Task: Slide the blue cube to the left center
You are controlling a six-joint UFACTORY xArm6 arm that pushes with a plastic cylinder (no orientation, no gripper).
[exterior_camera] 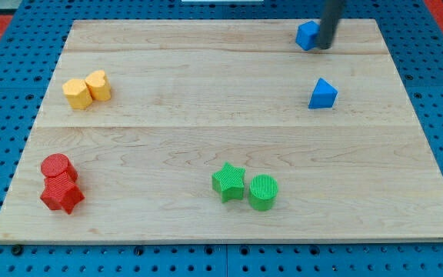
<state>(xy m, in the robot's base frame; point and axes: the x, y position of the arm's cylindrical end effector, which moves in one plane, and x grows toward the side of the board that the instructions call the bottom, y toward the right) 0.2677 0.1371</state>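
The big pale wooden tabletop (206, 131) spreads out mostly below and to the view's left of my tip (325, 46), the low end of the dark rod end effector, which has no jaws and grasps nothing. My tip touches the view's right side of the small blue plastic cube (307, 35), up near the top edge. I think the push is just starting, so next my tip should shove the cube far toward the view's left and a bit down.

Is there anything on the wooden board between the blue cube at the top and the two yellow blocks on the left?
No. In the camera view, only bare wooden board lies between the blue cube and the yellow blocks. My tip touches the cube's right side.
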